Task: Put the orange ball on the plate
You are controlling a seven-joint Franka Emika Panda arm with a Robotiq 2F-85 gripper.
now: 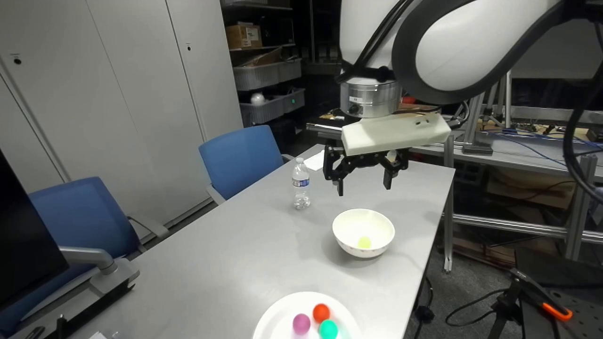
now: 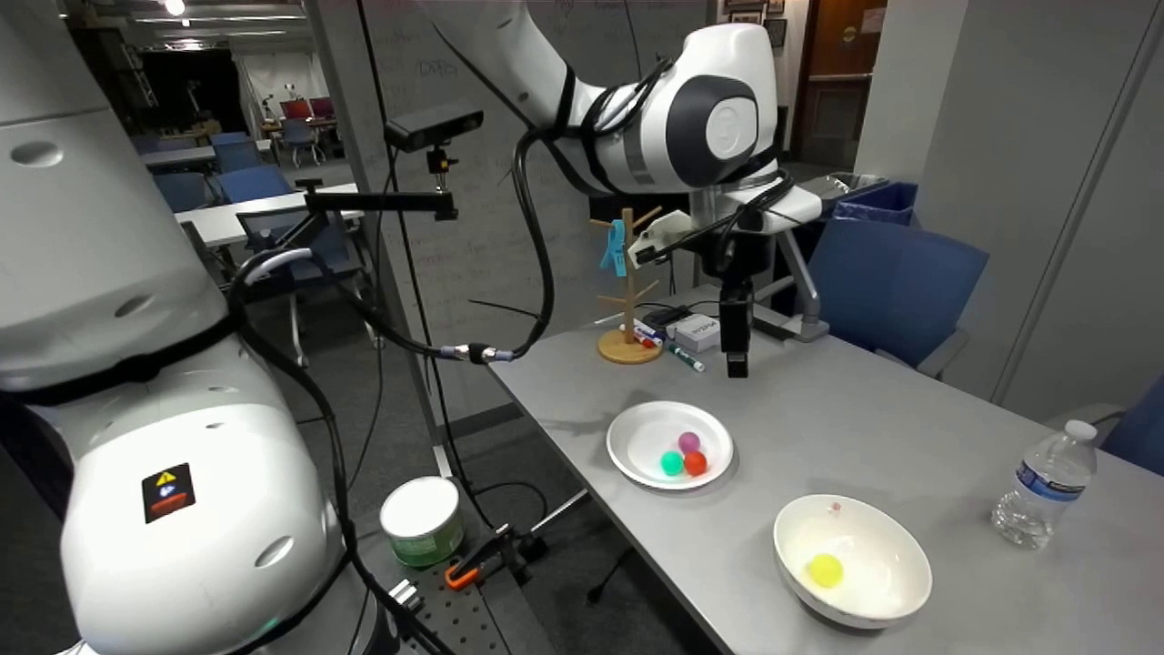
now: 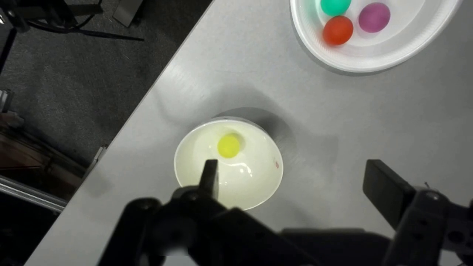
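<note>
The orange ball [image 1: 321,313] lies on the white plate [image 1: 268,321] beside a pink ball [image 1: 301,324] and a teal ball [image 1: 328,329]. The plate [image 2: 627,444] and the orange ball [image 2: 695,463] show whole in an exterior view. In the wrist view the plate [image 3: 391,55] is cut off at the top edge, with the orange ball [image 3: 338,30] near its rim. My gripper [image 1: 363,188] is open with nothing between its fingers, raised above the table and away from the plate. In the wrist view the gripper's [image 3: 292,164] left fingertip overlaps the bowl.
A deeper white bowl [image 2: 859,600] holds a yellow ball [image 2: 826,570]. A water bottle [image 1: 301,183] stands upright near the bowl. A wooden stand [image 2: 629,291] with markers and a small white box [image 2: 697,333] is at a table end. The table edge runs close to bowl and plate.
</note>
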